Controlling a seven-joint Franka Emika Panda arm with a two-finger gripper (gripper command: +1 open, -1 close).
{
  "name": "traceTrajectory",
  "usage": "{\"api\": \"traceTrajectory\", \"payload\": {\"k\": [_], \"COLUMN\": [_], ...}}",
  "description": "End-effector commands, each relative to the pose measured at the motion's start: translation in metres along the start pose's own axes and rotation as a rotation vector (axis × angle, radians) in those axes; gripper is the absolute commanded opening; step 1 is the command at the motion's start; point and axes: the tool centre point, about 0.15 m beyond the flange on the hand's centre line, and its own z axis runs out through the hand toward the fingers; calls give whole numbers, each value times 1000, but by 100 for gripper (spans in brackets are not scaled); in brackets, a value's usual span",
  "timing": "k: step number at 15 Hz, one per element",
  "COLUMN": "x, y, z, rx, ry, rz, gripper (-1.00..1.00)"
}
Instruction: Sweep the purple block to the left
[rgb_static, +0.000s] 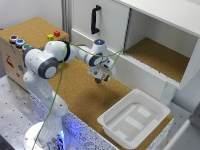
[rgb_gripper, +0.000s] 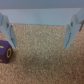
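In the wrist view the purple block (rgb_gripper: 5, 51), with a yellow mark on one face, rests on the cork surface just outside one fingertip. My gripper (rgb_gripper: 40, 46) is open, its two pale fingers (rgb_gripper: 74, 31) spread wide with only bare cork between them. In the exterior view the gripper (rgb_static: 99, 76) hangs low over the cork tabletop (rgb_static: 75, 85), close to the front of the white cabinet. The block shows just below the gripper there.
A white tray (rgb_static: 134, 117) sits at the table's near corner on the exterior view's right. The white cabinet has a black handle (rgb_static: 95, 20) and an open shelf (rgb_static: 160, 55). A red block (rgb_static: 57, 33) and a yellow block (rgb_static: 50, 36) lie far back.
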Motion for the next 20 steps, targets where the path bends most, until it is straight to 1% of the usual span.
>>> {"api": "traceTrajectory", "payload": {"k": [1, 4, 6, 11, 13, 15, 18, 20], "x": [38, 50, 50, 22, 8, -3, -4, 5], "y": [-13, -27, -34, -53, -54, -56, -76, -91], "z": [35, 44, 41, 34, 31, 29, 33, 39], "rx": [28, 20, 18, 10, -13, -12, 1, -1], "ry": [-87, -99, -111, -145, -145, -134, -118, -102], "rz": [27, 66, 80, 164, 197, 221, 224, 209], "gripper": [-100, -100, -100, -100, -100, -100, -100, -100]}}
